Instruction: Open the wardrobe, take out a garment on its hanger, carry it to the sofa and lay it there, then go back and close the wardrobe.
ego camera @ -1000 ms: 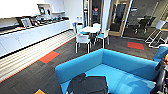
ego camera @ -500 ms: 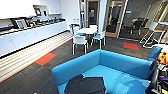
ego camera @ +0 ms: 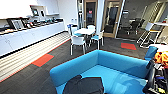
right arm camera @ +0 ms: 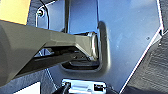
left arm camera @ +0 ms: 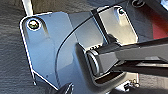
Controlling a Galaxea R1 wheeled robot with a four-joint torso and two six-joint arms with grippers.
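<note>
Looking down from the head camera, nearest to me lies the garment, a black T-shirt spread in a soft heap on the seat of the sofa. I judge it lies there because the laying-down step of the task is done; the hanger I cannot make out under the fabric. The sofa's bright blue back curves around the shirt, so the cloth sits well inside the cushion and not on its edge.

At the right margin, beside the sofa's arm, a dark bag or case of loose things stands next to some orange material; I cannot tell what that material is.

Both wrist cameras give me the grey mounting plate and jointed bar against dark carpet, which I read as both arms hanging low and drawn in by the base, a pose suited to driving. The fingers are not legible in either, so I cannot tell whether the jaws stand open or closed; nothing appears held.

Beyond the sofa, dark carpet carries an orange floor tile. Farther on stand white chairs around a round table. A long white counter runs along the left wall, and glazed doors close the far end.
</note>
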